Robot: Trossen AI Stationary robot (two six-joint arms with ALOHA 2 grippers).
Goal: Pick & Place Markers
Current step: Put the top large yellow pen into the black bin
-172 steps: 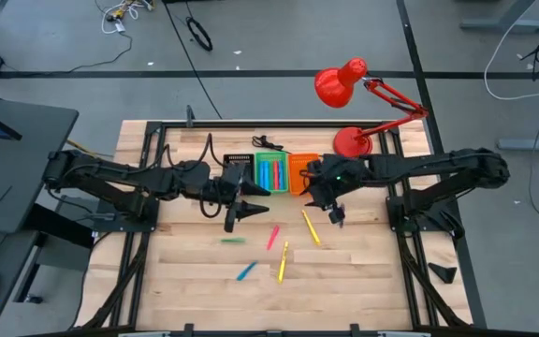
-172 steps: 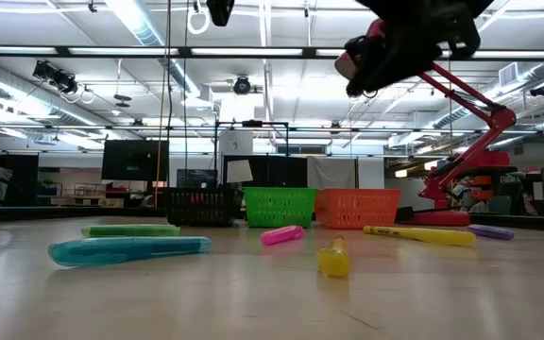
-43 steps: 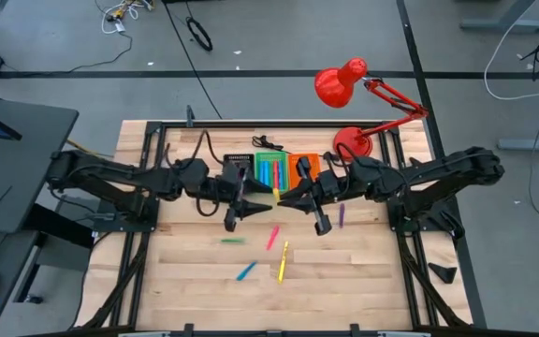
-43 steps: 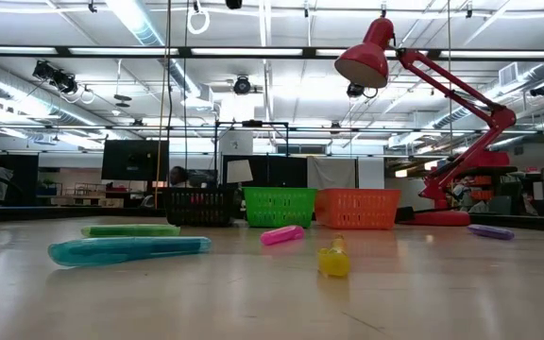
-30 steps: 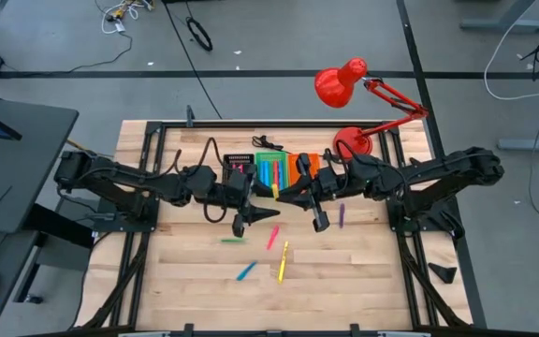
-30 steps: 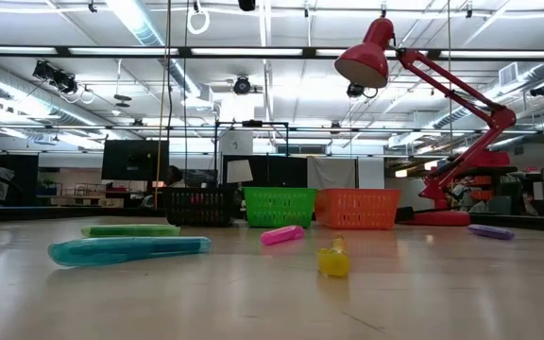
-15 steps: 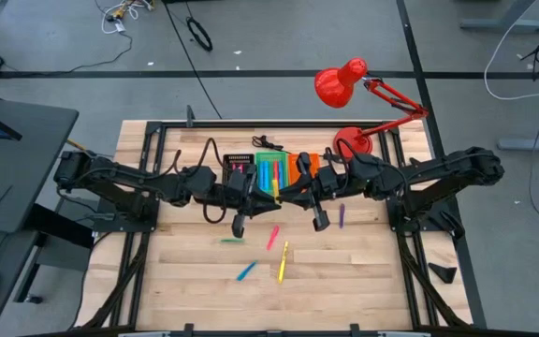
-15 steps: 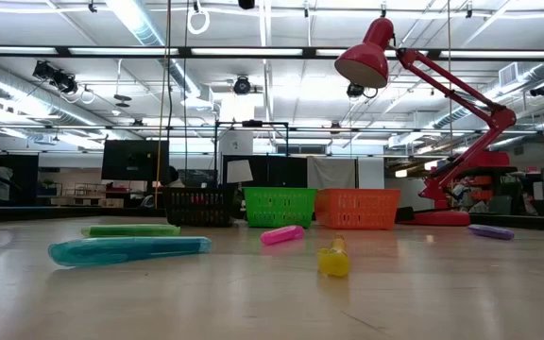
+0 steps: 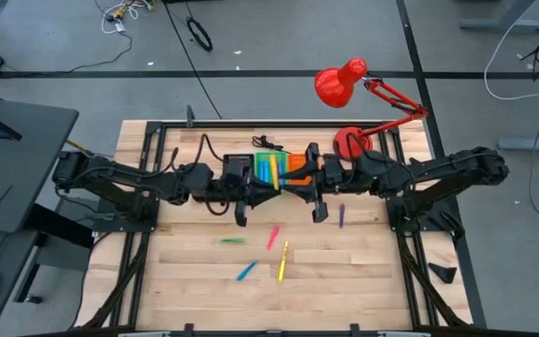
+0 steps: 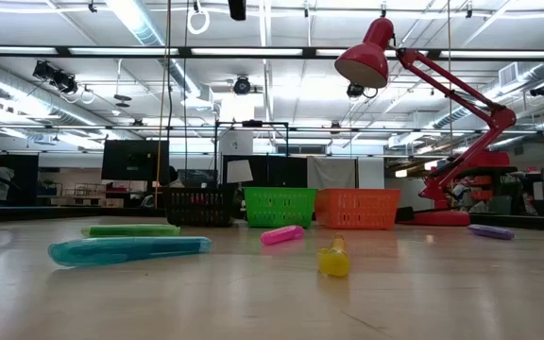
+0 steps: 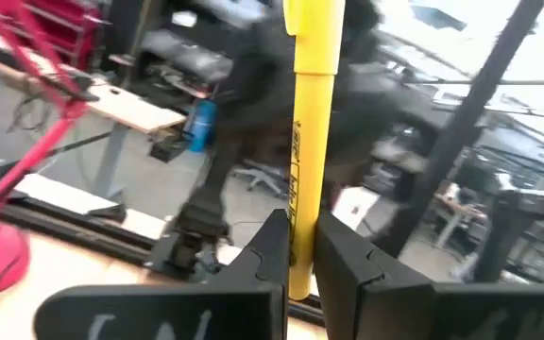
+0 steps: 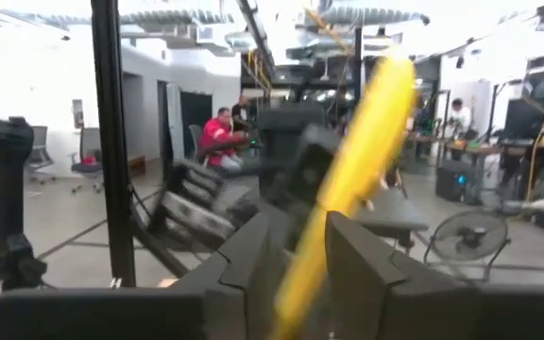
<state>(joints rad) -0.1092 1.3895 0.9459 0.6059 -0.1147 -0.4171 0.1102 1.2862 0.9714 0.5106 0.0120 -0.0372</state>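
Yellow plastic stick marker [image 11: 309, 142] was mid-handover above green bin [image 9: 269, 170]: left gripper [image 11: 297, 247] clamped on it, right gripper [image 12: 296, 247] jaws easing apart around it. Next, judged: right withdraws; left places.

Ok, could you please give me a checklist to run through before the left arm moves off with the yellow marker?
1. Left gripper shut on the yellow marker: ok.
2. Marker free of the right gripper, which meets the left one above the bins: cannot tell.
3. Both grippers lifted off the table: ok.
4. Black bin, green bin and orange bin upright in a row: ok.
5. Room left in the green bin: cannot tell.
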